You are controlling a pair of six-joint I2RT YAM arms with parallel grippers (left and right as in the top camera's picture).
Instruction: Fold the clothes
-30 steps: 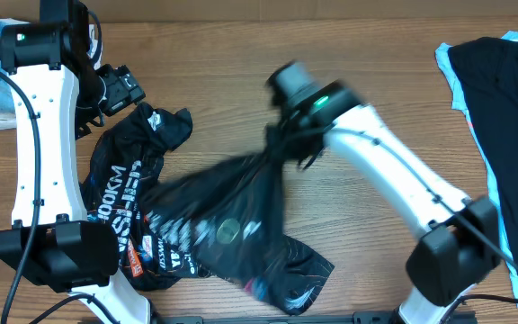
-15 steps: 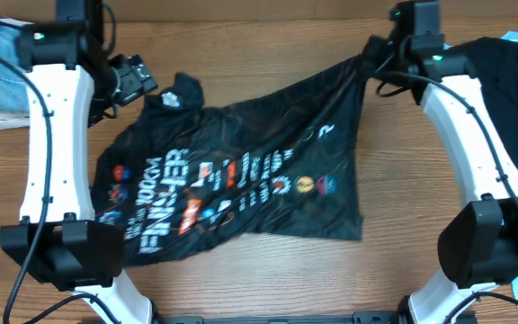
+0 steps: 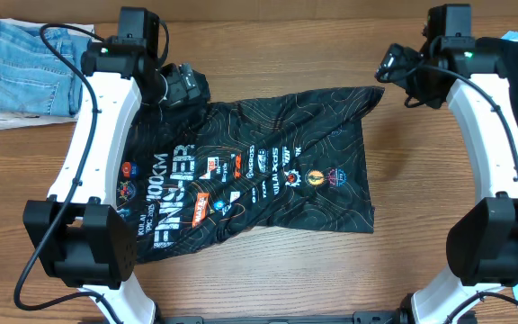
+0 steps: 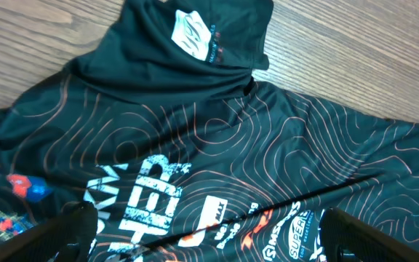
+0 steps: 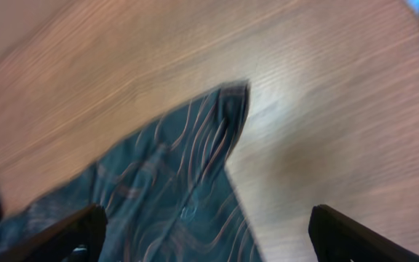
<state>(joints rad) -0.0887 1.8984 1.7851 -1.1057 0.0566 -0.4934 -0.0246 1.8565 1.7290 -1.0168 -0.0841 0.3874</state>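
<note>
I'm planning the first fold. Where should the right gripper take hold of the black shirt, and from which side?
Probably the pointed far-right corner of the black shirt. It lies flat on the table as a thin tip with bare wood on two sides, close to the open right gripper. Come down from the right and pinch the tip across its hem.

The overhead camera looks straight down from high up on the whole worktop (image 3: 268, 54), while the left wrist camera sits close over the bunched, lettered end of the black shirt (image 3: 259, 180) and the blurred right wrist camera close over its opposite pointed corner, both patches also visible overhead.
</note>
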